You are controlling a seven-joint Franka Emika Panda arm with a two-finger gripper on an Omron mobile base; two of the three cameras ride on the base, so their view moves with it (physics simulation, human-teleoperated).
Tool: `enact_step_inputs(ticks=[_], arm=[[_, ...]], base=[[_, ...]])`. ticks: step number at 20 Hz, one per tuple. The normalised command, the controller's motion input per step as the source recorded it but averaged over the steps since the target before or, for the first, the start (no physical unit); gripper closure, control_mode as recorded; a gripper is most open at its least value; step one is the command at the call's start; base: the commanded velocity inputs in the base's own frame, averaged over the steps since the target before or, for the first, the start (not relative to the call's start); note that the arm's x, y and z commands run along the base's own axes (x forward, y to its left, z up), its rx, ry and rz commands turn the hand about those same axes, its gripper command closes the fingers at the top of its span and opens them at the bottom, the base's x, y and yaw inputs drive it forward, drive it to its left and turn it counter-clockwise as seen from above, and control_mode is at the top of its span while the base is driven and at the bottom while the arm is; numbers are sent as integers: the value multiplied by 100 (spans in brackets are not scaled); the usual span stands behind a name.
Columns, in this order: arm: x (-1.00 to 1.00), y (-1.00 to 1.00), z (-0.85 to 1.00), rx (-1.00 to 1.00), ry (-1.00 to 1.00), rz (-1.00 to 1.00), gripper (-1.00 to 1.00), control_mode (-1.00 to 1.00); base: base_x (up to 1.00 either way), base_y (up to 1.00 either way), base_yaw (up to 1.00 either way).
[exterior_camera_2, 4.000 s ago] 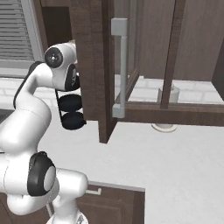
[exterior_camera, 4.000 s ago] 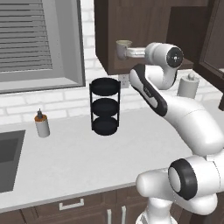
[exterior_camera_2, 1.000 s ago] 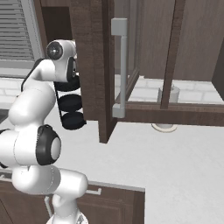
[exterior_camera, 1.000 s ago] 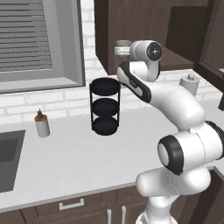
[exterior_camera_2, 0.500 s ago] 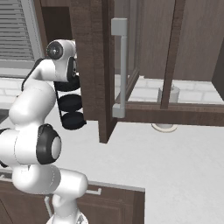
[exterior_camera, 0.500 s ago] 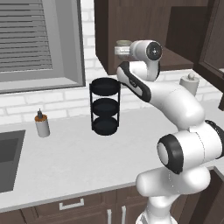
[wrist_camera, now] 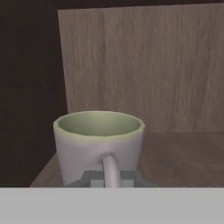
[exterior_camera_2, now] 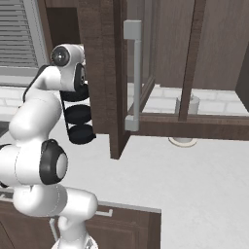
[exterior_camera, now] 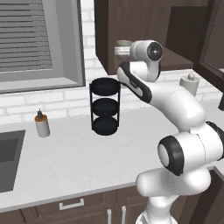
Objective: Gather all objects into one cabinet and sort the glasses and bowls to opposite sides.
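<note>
Since four seconds ago the wrist, already raised at the cabinet shelf, has only shifted slightly leftward; over the last second hardly any change is seen. In the left base view the arm point(exterior_camera: 175, 105) is reached up and back, its round wrist joint beside the grey-beige mug point(exterior_camera: 124, 47), which is seen at the open lower edge of the dark-brown wall cabinet point(exterior_camera: 131, 30). The hand view supplies what the base views lack: the mug point(wrist_camera: 99, 144) is upright on a wooden shelf board point(wrist_camera: 175, 159), its handle turned toward the camera, a pale greenish interior visible, with a wood-grain back panel behind it and a dark side to the left. The fingertips point(wrist_camera: 89, 178) are seen just at either side of the handle base, touching or nearly touching the mug; whether the jaws are clamped on it cannot be told. On the counter point(exterior_camera: 65, 153), the black three-tier rack point(exterior_camera: 105, 106) stands below the mug, a small white bottle with a dark top point(exterior_camera: 42, 125) to its left near the sink point(exterior_camera: 6, 157), and a white dispenser point(exterior_camera: 189, 83) to the right. The right base view alone shows an open cabinet door with a grey bar handle point(exterior_camera_2: 133, 75) and a white cylindrical container point(exterior_camera_2: 186, 121) behind the door frame; the wrist point(exterior_camera_2: 68, 61) is partly hidden there by the cabinet side.
</note>
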Motion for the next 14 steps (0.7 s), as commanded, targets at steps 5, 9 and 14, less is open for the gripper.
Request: enact_step_inputs(ticks=[5, 9, 14], arm=[[-49, -6, 1, 0, 0, 0, 100, -100], [-44, 0, 10, 0, 0, -1, 100, -100], [-37, 0, 13, 0, 0, -3, 100, -100]], base=[[0, 0, 0], [0, 0, 0], [0, 0, 0]])
